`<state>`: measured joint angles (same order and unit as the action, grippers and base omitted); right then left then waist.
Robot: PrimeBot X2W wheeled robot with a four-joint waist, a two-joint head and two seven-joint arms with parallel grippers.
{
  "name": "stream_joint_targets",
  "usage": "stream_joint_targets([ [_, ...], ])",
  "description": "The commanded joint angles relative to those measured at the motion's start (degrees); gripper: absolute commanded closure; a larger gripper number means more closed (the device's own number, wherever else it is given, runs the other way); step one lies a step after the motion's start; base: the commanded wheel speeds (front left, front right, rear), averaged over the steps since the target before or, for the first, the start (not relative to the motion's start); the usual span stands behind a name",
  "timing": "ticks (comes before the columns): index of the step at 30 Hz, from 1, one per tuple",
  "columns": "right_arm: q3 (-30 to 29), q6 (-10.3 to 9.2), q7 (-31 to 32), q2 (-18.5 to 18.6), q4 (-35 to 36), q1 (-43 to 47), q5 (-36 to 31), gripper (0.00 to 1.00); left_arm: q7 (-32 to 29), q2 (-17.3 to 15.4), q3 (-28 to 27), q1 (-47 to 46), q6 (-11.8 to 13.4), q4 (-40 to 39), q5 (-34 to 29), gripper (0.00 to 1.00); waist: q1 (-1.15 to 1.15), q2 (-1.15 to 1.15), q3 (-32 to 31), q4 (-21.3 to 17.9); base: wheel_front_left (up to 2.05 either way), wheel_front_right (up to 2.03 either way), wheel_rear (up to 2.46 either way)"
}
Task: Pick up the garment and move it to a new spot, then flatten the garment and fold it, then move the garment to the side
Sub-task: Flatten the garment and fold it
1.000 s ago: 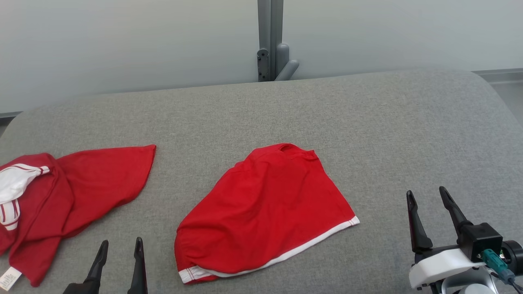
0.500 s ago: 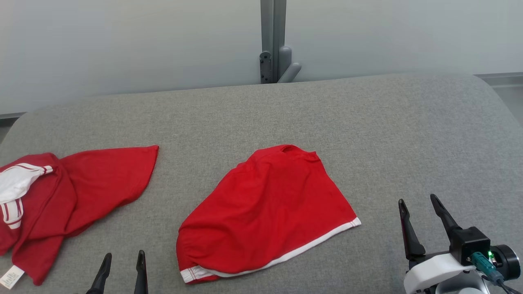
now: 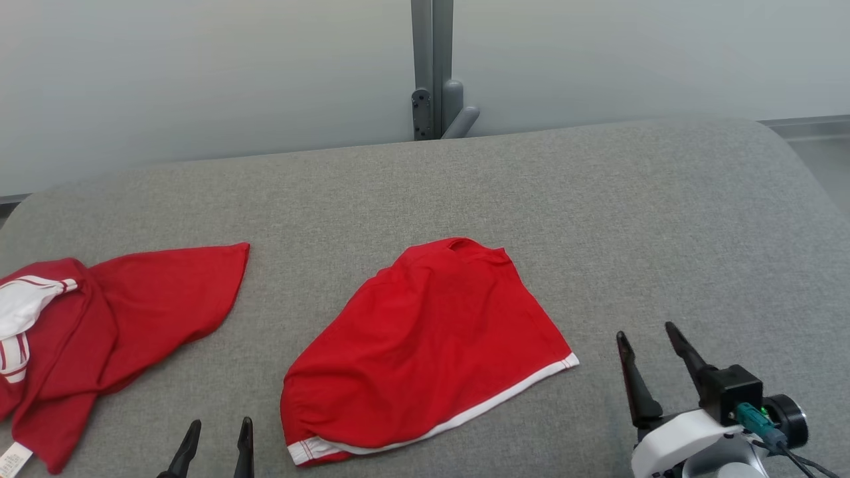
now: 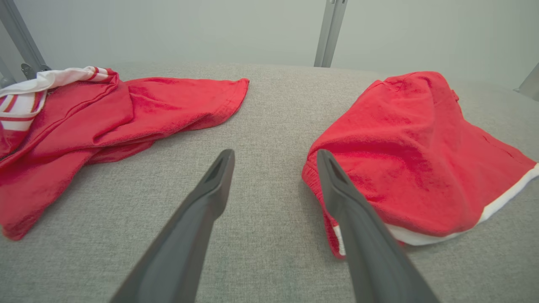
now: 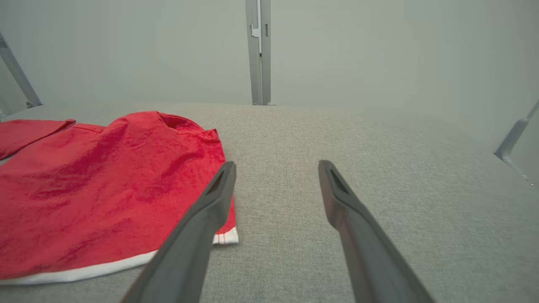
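The garment, red with a white hem, lies in a loose, slightly humped heap at the middle of the grey pad, nearer the pad's front edge than its back. The hem runs along the near side, from the left corner up to the right corner. A 2nd red piece, a shirt, lies crumpled at the pad's left edge, well apart from the garment. It has white striped trim on its left side and a white label at its near corner. The left gripper shows at the bottom of the head view, between the shirt and the garment, its 2 fingers spread and holding nothing. In the left wrist view its right finger overlaps the garment's near left corner. It seems to hang just short of the cloth, though contact cannot be ruled out from that angle. The right gripper stands near the garment's right corner without touching it. Its 2 fingers are also spread wide and empty, over bare pad. Behind the pad rises a pale wall with a grey post at its middle.
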<state>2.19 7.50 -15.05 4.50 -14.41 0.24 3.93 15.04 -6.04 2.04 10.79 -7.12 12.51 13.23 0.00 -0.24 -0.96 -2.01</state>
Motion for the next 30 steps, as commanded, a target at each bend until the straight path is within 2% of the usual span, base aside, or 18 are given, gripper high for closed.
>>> stream_joint_targets([
  [1,2.65,-0.02,-0.18,1.41,-2.15,-1.65,1.77,0.0,0.2,-1.37,0.5,-1.28,-0.33,0.52,0.75,0.0,0.0,0.24,-0.14,-0.01,0.0,0.0,0.0],
  [6,10.51,-0.04,7.98,5.6,-7.45,-7.06,6.12,0.0,-3.83,-4.61,4.86,-1.67,-0.39,1.35,5.99,0.0,0.0,0.24,0.0,-0.02,0.0,0.0,0.0],
  [10,14.16,-0.04,14.93,7.52,-10.54,-10.52,8.08,0.0,-10.33,-6.01,8.99,-1.63,-0.42,-0.99,11.89,0.0,0.0,0.24,1.06,0.73,0.0,0.0,0.0],
  [13,15.92,-0.04,17.9,8.27,-12.04,-13.18,8.77,0.0,-13.78,-7.53,11.15,-2.63,-0.3,-2.92,14.8,0.0,0.0,0.24,3.07,1.69,0.0,0.0,0.0],
  [21,18.16,-0.04,18.36,8.31,-15.74,-15.97,10.81,0.0,-17.04,-8.73,15.9,-5.14,-0.31,-3.17,18.65,0.0,0.0,0.24,6.52,3.66,0.0,0.0,0.0],
  [30,20.33,-0.04,16.75,8.14,-18.41,-16.44,11.64,0.0,-18.47,-10.75,19.61,-5.43,-0.31,-3.43,24.7,0.0,0.0,0.24,7.22,3.79,0.0,0.0,0.0],
])
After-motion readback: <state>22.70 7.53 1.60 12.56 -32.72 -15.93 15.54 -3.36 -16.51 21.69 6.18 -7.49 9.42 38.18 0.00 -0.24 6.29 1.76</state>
